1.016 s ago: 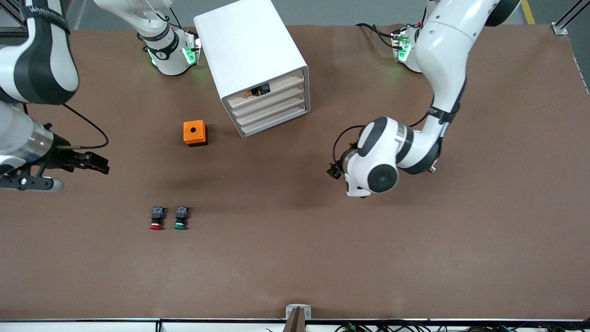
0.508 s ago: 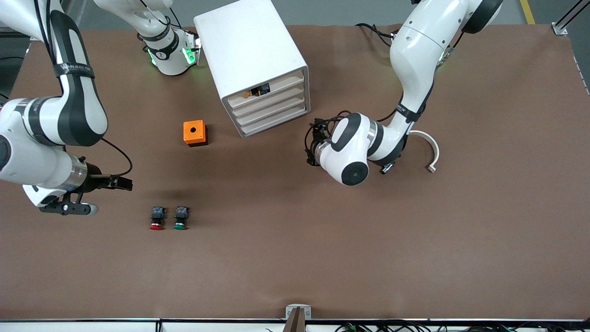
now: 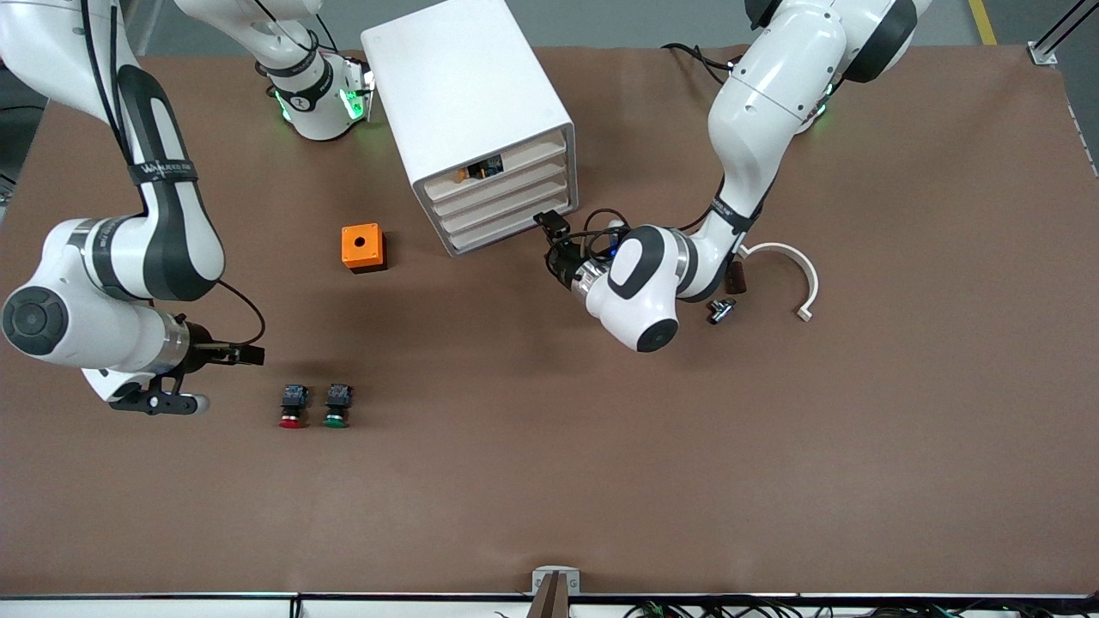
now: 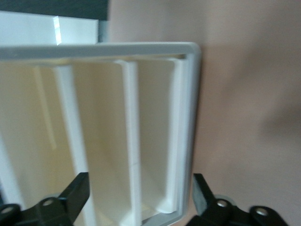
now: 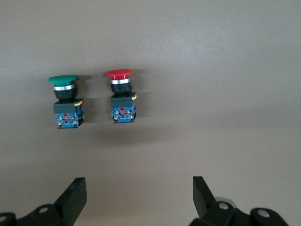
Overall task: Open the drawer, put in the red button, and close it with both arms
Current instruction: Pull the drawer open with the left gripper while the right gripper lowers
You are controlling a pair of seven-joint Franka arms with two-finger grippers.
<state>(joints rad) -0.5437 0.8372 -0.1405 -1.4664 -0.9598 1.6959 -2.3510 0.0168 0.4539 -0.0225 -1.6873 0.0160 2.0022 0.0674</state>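
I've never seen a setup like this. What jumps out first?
The white drawer cabinet near the robots' bases draws the eye, with the left gripper, jaws open, right at its lower drawer fronts. Nearer the camera, the red button lies beside a green button, the open right gripper close by.

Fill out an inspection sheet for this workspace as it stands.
Surface: brown table, flat.
Job's things: cabinet; second drawer shut; red button lying beside green button.
Clutter: orange box; white curved piece; small metal part.
Grippers: left tool open, at the cabinet's front corner; right tool open, beside the red button.
Cables: black cable at the right wrist, more at the table's near edge.
Surroundings: grey floor with a yellow stripe.
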